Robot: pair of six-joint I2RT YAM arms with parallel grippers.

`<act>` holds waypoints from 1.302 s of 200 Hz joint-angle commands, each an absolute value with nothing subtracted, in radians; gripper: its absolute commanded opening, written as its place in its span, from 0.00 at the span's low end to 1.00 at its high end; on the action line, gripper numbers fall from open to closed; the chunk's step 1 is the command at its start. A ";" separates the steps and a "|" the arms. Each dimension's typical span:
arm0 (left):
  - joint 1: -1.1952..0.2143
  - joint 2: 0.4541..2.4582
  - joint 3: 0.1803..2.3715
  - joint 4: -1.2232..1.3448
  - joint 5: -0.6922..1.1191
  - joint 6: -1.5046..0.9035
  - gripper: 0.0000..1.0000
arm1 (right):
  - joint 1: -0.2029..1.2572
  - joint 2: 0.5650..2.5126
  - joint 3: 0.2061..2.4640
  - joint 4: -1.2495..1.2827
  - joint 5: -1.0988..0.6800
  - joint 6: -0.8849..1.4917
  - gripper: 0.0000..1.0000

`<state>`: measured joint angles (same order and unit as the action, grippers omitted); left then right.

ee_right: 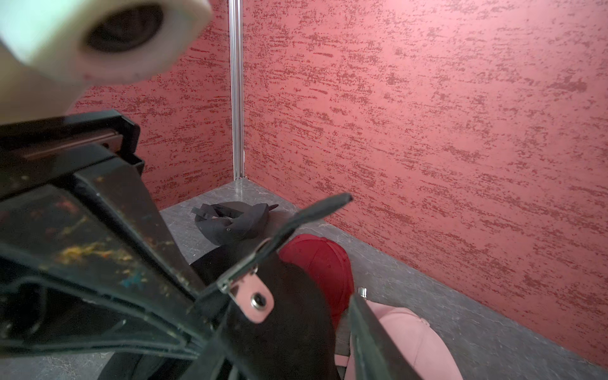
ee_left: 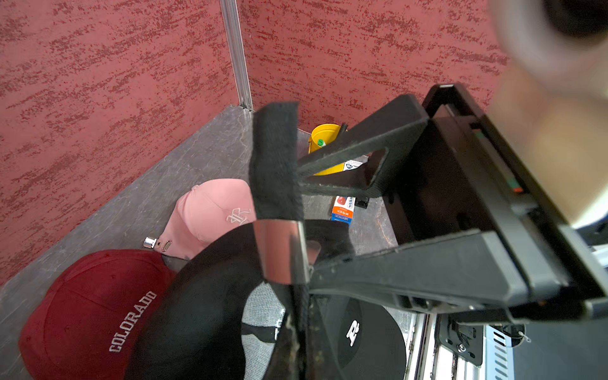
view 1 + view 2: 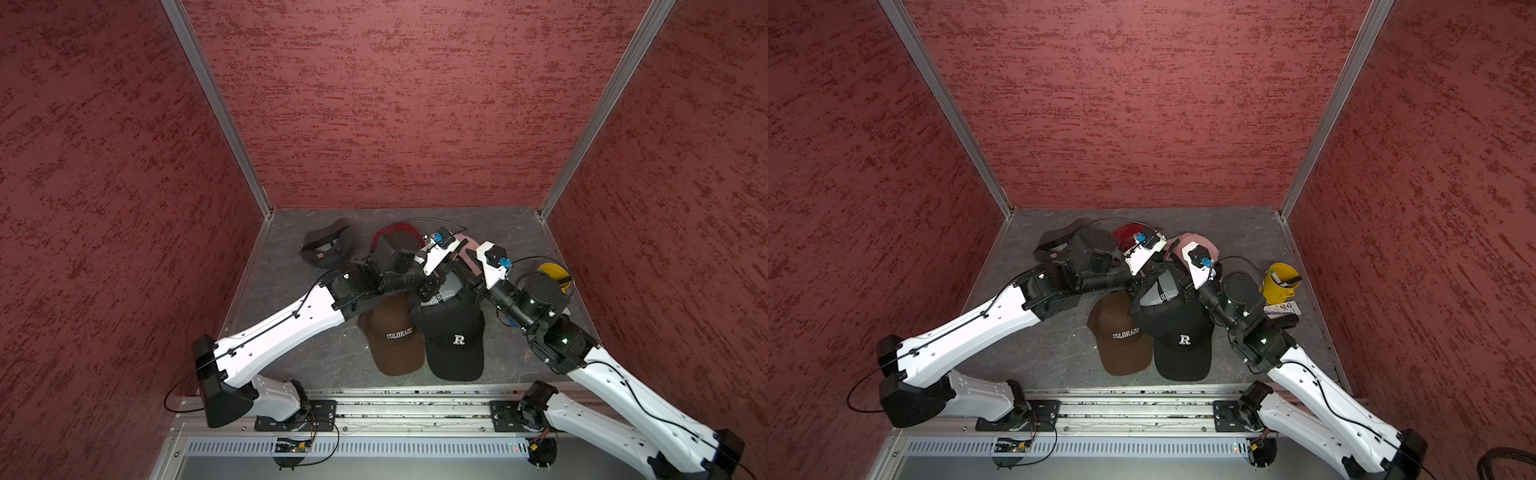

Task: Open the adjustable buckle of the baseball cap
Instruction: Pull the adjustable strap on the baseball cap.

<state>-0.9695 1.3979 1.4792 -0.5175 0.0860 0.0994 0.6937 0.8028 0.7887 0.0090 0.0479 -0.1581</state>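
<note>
In both top views we lose the buckle [image 2: 281,251] behind the wrists. The black cap [image 3: 1158,305], lettered COLORADO upside down, is held up at the centre of the bench [image 3: 324,365], overlapping the near R cap [image 3: 457,345]. The left end effector [image 2: 301,302] is clenched on its strap [image 2: 276,164] beside the buckle; the right end effector [image 2: 304,222] is released, fingers apart. The brown cap [image 3: 395,336] and red cap [image 2: 98,312] read COLORADO. We cannot read the small box [image 2: 342,210].

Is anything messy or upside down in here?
Yes. The dark cap in the far corner looks flipped over, with its inside showing. Also, on the lifted black cap, the strap pokes straight out through the metal buckle, with its end hanging free.
</note>
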 commanded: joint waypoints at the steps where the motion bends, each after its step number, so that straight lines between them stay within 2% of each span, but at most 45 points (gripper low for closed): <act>1: -0.977 1.405 1.515 -0.543 0.067 0.121 0.00 | 0.692 0.799 0.800 0.012 0.053 -0.156 0.47; 29: -0.978 1.404 1.515 -0.536 0.061 0.120 0.00 | 0.690 0.795 0.790 0.024 0.052 -0.149 0.44; 62: -0.983 1.407 1.517 -0.529 0.060 0.118 0.00 | 0.692 0.797 0.781 0.051 0.052 -0.113 0.30; 106: -0.992 1.415 1.517 -0.531 0.058 0.115 0.00 | 0.690 0.795 0.758 0.119 0.076 -0.062 0.16; 199: -1.016 1.429 1.536 -0.499 0.072 0.072 0.00 | 0.690 0.795 0.723 0.225 0.117 0.071 0.03; 227: -1.019 1.434 1.551 -0.507 0.041 0.075 0.00 | 0.691 0.796 0.709 0.236 0.083 0.042 0.05; 260: -1.017 1.418 1.566 -0.526 0.016 0.093 0.00 | 0.691 0.781 0.709 0.176 0.101 -0.027 0.26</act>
